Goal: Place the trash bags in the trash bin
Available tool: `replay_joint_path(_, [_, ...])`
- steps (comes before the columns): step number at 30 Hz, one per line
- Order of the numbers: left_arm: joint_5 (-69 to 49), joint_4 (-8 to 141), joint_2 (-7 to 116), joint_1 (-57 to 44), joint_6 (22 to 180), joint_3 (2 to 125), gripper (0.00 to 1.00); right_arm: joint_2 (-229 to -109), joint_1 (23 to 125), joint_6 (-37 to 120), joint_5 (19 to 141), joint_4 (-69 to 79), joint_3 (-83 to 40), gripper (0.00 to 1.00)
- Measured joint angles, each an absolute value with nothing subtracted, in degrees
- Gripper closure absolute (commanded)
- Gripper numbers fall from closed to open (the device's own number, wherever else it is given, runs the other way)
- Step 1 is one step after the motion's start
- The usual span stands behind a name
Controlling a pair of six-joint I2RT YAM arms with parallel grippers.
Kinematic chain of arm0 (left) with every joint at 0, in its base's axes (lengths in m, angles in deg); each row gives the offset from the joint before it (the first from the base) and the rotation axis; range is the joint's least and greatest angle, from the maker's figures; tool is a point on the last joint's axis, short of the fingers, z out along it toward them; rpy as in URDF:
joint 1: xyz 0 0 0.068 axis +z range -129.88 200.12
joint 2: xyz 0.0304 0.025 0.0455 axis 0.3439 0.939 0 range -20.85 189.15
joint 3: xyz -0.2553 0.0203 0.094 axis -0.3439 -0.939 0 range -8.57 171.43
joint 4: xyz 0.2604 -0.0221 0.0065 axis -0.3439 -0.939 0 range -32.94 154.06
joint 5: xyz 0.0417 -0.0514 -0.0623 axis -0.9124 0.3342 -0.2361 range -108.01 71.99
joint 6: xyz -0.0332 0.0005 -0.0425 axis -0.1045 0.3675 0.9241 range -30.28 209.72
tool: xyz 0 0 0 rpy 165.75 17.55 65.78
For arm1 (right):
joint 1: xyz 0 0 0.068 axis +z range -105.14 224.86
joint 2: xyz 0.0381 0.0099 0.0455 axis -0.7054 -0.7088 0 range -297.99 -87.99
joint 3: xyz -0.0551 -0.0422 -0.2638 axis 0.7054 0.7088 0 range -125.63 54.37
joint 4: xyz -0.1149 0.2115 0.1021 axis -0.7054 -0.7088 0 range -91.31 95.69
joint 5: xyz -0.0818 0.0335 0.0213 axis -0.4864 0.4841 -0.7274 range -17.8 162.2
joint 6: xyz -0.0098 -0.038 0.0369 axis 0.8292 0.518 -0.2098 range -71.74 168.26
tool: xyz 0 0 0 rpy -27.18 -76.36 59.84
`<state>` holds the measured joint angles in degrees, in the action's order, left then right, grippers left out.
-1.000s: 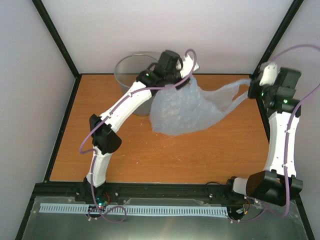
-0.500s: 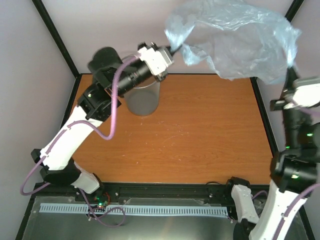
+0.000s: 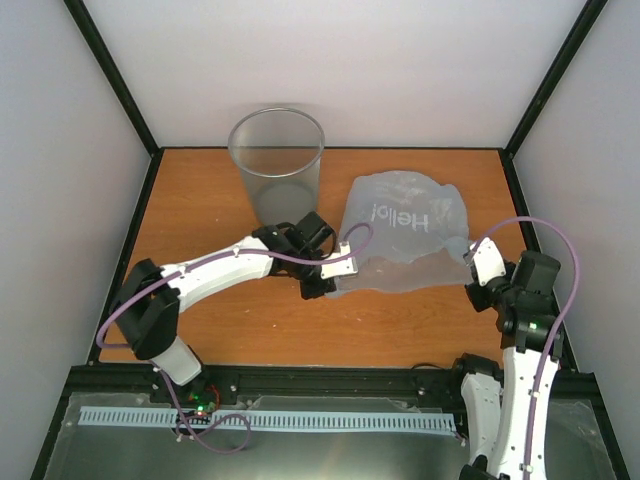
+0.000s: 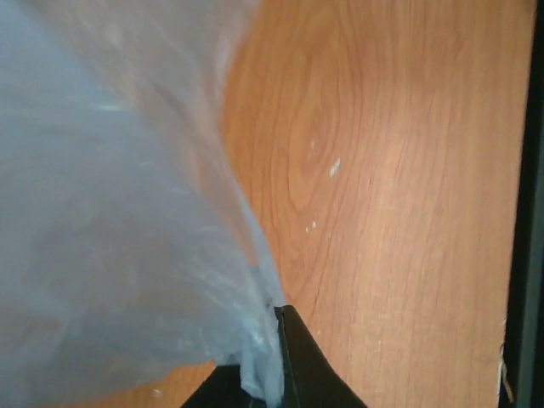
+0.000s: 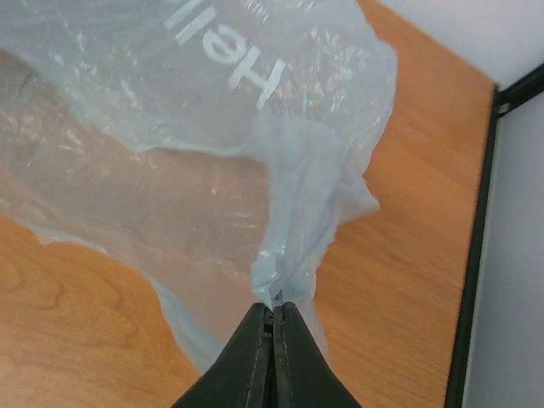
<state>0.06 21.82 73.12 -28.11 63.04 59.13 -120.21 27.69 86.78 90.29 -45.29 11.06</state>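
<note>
A pale blue translucent trash bag [image 3: 405, 235] printed "Hello!" is held spread over the wooden table [image 3: 400, 315], right of centre. My left gripper [image 3: 335, 278] is low at the bag's near-left corner, shut on its edge; the left wrist view shows film [image 4: 110, 212] pinched at the fingertips [image 4: 293, 340]. My right gripper [image 3: 470, 268] is shut on a bunched bit of the bag's right edge, and in the right wrist view the bag [image 5: 212, 127] fans out from the closed gripper [image 5: 273, 308]. The trash bin [image 3: 277, 160], round translucent grey, stands upright at the back, left of the bag.
Black frame posts [image 3: 110, 75] and white walls [image 3: 400, 70] close in the table on three sides. A black rail [image 3: 320, 378] carrying the arm bases runs along the near edge. The table's right edge [image 5: 476, 255] lies close to the right gripper.
Earlier the bag was held up in the air between the two grippers, near and above the bin. Now both arms are low and the bag is held spread over the table, both grippers shut on it.
</note>
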Motion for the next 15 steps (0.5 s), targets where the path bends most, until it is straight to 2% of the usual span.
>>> replay_joint_path(4, [1.7,23.6,70.1,-27.5,65.8,60.0,0.99,-122.7,27.7,90.2,91.6,-48.1,11.4,0.95])
replay_joint_path(5, [1.9,23.9,70.3,-27.4,66.6,60.0,0.99,-123.5,27.7,91.0,91.6,-49.1,11.4,0.86])
replay_joint_path(8, [2.1,24.2,70.9,-26.3,69.0,60.0,0.99,-125.2,27.7,92.6,91.3,-51.2,11.3,0.34])
replay_joint_path(10, [2.2,24.4,71.2,-25.2,70.5,60.2,0.99,-126.6,27.7,93.3,90.5,-52.8,10.3,0.21])
replay_joint_path(12, [2.4,24.6,71.5,-24.6,71.5,60.9,0.99,-128.8,27.7,93.2,89.6,-54.1,7.9,0.16])
replay_joint_path(15, [3.0,25.1,72.0,-24.2,73.0,62.1,0.99,-133.5,27.7,93.0,89.6,-55.6,3.3,0.14])
